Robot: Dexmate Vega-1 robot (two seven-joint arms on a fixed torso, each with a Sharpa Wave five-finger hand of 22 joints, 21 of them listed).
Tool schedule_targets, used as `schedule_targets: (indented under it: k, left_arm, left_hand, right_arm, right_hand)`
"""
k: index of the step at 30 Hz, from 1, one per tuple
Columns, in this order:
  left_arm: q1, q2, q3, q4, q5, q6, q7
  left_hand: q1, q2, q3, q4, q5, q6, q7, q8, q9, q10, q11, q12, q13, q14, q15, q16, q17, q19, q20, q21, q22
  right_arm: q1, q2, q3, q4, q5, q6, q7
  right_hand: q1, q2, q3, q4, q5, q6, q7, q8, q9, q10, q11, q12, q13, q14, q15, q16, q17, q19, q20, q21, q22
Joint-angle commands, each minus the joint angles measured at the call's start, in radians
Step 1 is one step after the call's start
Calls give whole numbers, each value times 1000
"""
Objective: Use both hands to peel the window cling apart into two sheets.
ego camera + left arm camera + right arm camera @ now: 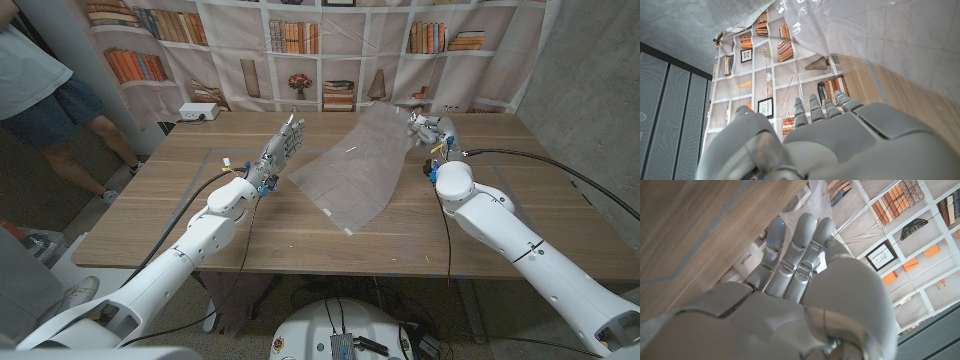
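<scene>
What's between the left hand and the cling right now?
Nothing visible. The left hand is raised and empty beside the cling, with only bare table under the gap. The right hand holds the sheet's far corner.

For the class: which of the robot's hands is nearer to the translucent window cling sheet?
Right. The right hand pinches the translucent window cling sheet at its far corner, lifting it; the left hand stands open just beside its other edge, apart from it.
</scene>
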Motion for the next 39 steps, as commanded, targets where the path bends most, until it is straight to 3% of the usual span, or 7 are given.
schedule_targets:
  k: [1, 15, 29, 33, 36, 39]
  left_arm:
    - [-17, -3, 8, -3, 11, 8, 1]
    - [-31, -4, 11, 2, 14, 13, -1]
    - [-31, -8, 10, 8, 13, 10, 1]
    - [-27, -3, 9, 2, 12, 12, 1]
    - [-21, 2, 6, -10, 13, 17, 9]
    - [-18, 6, 4, -16, 13, 21, 13]
  left_hand:
    - [-1, -1, -6, 1, -1, 7, 4, -2, 2, 11, 3, -1, 3, -12, -4, 6, 3, -5, -8, 8, 6]
    - [-1, 0, -7, 2, -1, 9, 5, -2, 2, 11, -1, -2, 3, -14, -3, 6, 3, -5, -8, 9, 6]
    - [-1, 0, -8, 3, -1, 12, 4, -2, 2, 11, 3, -2, 3, -14, -3, 6, 3, -6, -9, 9, 6]
    - [-1, 0, -8, 3, -1, 11, 5, -3, 2, 11, 3, -2, 3, -14, -3, 6, 3, -6, -9, 8, 6]
    - [-1, 0, -9, 3, 0, 11, 4, -3, 2, 11, 2, -2, 3, -14, -3, 6, 3, -6, -9, 8, 6]
    - [-1, 0, -9, 3, 0, 12, 5, -3, 2, 11, 2, -2, 3, -14, -3, 6, 3, -6, -9, 8, 6]
  right_arm:
    - [16, -39, -28, -4, -149, 35, -6]
    - [42, -18, -46, 76, -313, 167, -47]
    - [72, 6, -12, 162, -309, 337, 3]
    - [78, 8, -1, 185, -290, 377, 31]
    - [79, 14, 6, 203, -280, 408, 40]
    - [80, 25, 15, 224, -261, 443, 48]
  right_hand:
    - [4, 19, -2, 1, -12, -7, -11, 5, 12, -12, -3, -4, 8, -14, 2, 6, 3, -12, -151, 6, 1]
    - [4, 40, -5, 12, -92, -32, -35, 9, 51, -46, -12, -23, 22, -46, 2, 20, 13, -46, -150, 13, 0]
    - [-1, 50, 5, 27, -152, -43, -44, 10, 74, -60, -13, -31, 32, -76, 1, 22, 8, -67, -148, 13, -1]
    - [-13, 63, 15, 45, -169, -54, -43, 11, 89, -83, -13, -38, 40, -88, 1, 22, 8, -83, -145, 1, -9]
    - [-22, 67, 41, 71, -175, -89, -45, 12, 119, -104, -16, -41, 57, -111, 1, 18, 5, -95, -147, -2, -18]
    - [-25, 65, 55, 82, -175, -103, -47, 16, 138, -109, -17, -39, 68, -119, 1, 20, 7, -99, -147, 1, -21]
